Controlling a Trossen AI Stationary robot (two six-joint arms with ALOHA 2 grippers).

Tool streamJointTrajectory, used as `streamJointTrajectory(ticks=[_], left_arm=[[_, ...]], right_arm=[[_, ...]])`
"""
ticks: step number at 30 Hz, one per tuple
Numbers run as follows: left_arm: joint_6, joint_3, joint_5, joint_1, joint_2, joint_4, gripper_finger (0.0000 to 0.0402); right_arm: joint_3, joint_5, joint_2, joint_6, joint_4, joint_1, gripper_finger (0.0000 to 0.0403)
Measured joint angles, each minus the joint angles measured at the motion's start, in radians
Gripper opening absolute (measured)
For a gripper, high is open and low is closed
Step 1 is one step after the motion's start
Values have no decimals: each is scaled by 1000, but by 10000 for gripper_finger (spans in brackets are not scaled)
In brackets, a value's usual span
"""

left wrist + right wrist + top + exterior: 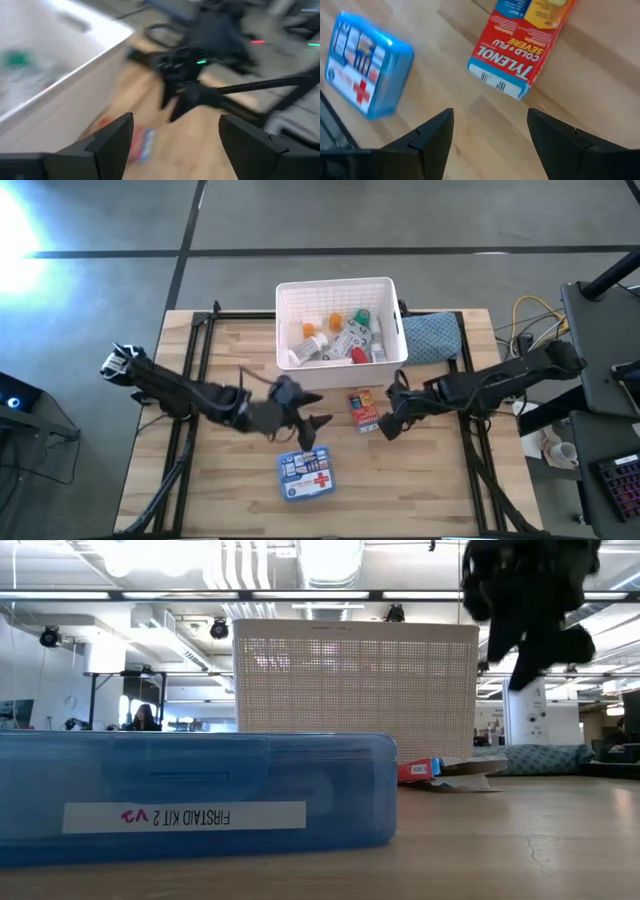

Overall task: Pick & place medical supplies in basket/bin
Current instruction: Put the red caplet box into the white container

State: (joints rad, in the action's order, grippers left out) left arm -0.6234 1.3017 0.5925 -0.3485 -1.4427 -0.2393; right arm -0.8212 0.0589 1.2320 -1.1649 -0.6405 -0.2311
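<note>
While both arms hover over wooden table [430, 480], white basket [336, 288] sits at far edge, supplies already inside. Blue first-aid pouch [306, 474] lies near front edge. Red Tylenol box [362, 410] lies between pouch and basket. Left gripper [312, 428] jaws open, empty, above pouch. Right gripper [385, 423] jaws open, empty, just beside box.

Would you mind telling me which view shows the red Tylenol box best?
The right wrist view: the Tylenol box is large at the top, label readable. The high view shows it small on the table; the low view only an edge; the left wrist view a blur.
</note>
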Motion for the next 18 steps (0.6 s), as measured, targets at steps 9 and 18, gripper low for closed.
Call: streamJointTrajectory(ticks=[9,18], left_arm=[[-391,-104,120,-26,-92,-88,271],[-390,-48,38,38,-336,-49,271]], right_arm=[[237,109,0,-204,306,35,259],[363,156,0,-266,523,37,269]])
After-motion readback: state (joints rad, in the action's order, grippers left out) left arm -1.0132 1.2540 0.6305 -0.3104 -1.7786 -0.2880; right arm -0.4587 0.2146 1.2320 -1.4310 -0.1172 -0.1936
